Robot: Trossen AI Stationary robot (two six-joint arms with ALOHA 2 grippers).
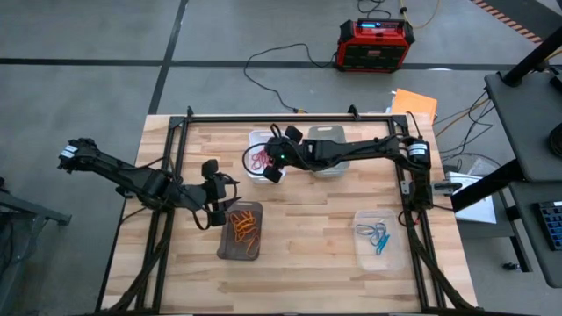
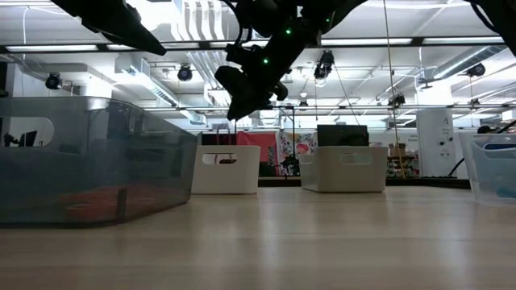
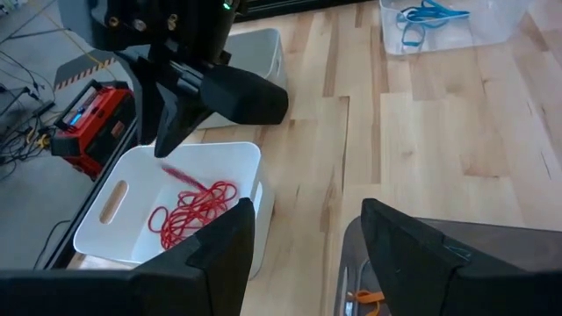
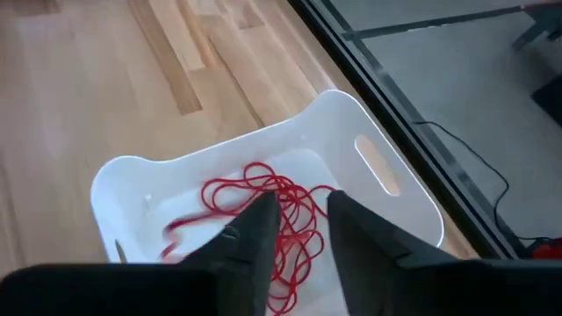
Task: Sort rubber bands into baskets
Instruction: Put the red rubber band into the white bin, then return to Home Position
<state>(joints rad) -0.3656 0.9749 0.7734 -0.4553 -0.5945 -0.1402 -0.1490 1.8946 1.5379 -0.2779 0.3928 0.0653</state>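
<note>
The white basket (image 1: 260, 151) stands near the table's far edge and holds a tangle of red rubber bands (image 4: 281, 211). My right gripper (image 4: 303, 230) hovers open just above it, with nothing between its fingers. One red band (image 3: 180, 174) shows blurred in the air below those fingers, touching neither. My left gripper (image 3: 307, 254) is open and empty above the far left corner of the dark smoky basket (image 1: 241, 232), which holds orange bands (image 1: 246, 225). The clear basket (image 1: 379, 237) at the near right holds blue bands (image 3: 426, 16). The light grey basket (image 1: 329, 151) stands right of the white one.
Black frame rails (image 1: 180, 158) run along the table's left, far and right edges. A red-black box (image 1: 375, 44) and cables lie on the floor beyond the far edge. Bare wood (image 1: 307, 219) lies between the dark smoky and clear baskets.
</note>
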